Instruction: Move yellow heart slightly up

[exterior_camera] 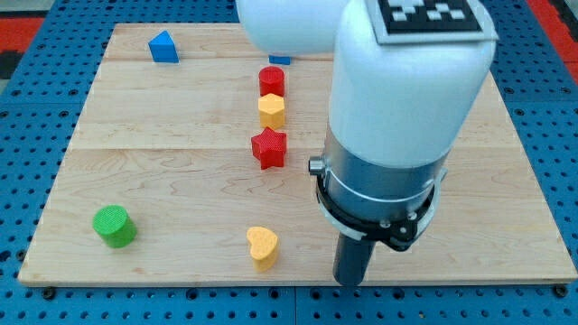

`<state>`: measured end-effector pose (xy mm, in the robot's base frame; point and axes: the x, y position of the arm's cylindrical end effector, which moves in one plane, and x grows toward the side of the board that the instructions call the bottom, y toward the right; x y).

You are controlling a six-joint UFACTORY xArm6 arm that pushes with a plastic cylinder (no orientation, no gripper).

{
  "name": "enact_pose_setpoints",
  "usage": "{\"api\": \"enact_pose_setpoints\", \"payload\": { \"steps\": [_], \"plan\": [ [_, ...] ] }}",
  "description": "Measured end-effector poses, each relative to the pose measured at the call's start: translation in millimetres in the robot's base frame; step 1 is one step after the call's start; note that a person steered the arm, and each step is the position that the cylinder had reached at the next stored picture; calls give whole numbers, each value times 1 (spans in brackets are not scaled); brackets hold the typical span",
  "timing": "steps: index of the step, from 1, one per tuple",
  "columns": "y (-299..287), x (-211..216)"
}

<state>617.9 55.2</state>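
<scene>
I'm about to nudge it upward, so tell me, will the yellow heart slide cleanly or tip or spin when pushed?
The yellow heart looks squat with a flat base on the smooth wooden board, so it probably slides rather than tips. Its lobed outline means an off-centre push would likely spin it. My tip sits to its right, near the board's bottom edge, apart from it.

A wooden board lies on a blue pegboard surface. Near the view's top left sits a blue block. In the middle a red cylinder, a yellow hexagonal block and a red star form a column; a green cylinder stands at lower left
</scene>
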Motion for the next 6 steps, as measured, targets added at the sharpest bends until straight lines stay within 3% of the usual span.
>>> {"api": "enact_pose_setpoints", "payload": {
  "steps": [1,3,4,5,6],
  "plan": [
    [-12,0],
    [-120,-15],
    [-74,-53],
    [-71,-73],
    [-26,-46]
  ]
}}
